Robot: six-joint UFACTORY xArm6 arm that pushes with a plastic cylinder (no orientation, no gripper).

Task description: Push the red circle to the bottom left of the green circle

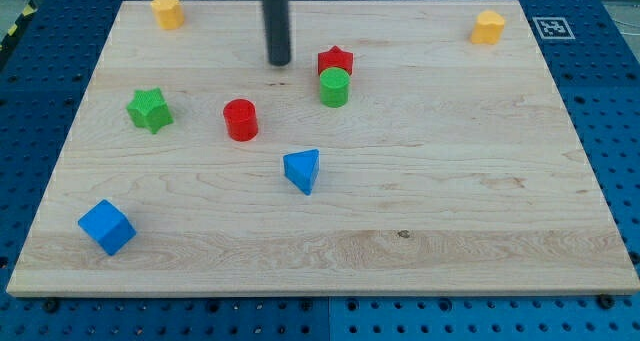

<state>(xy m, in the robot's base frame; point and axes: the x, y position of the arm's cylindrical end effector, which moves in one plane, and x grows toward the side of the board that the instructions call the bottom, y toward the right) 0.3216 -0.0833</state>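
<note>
task approx. complete: red circle (240, 119) lies below and left of green circle (334, 86), well apart w/ a gap left to close if req'd; the rod's tip (279, 61), holding nothing, sits above the red circle, left of the green one.

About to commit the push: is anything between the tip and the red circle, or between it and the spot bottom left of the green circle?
Nothing visible. My tip sits above-right of the red circle, bare board between. Bare board too toward the green circle.

My tip (279, 62) stands upright, the rod entering from the view's top.
</note>
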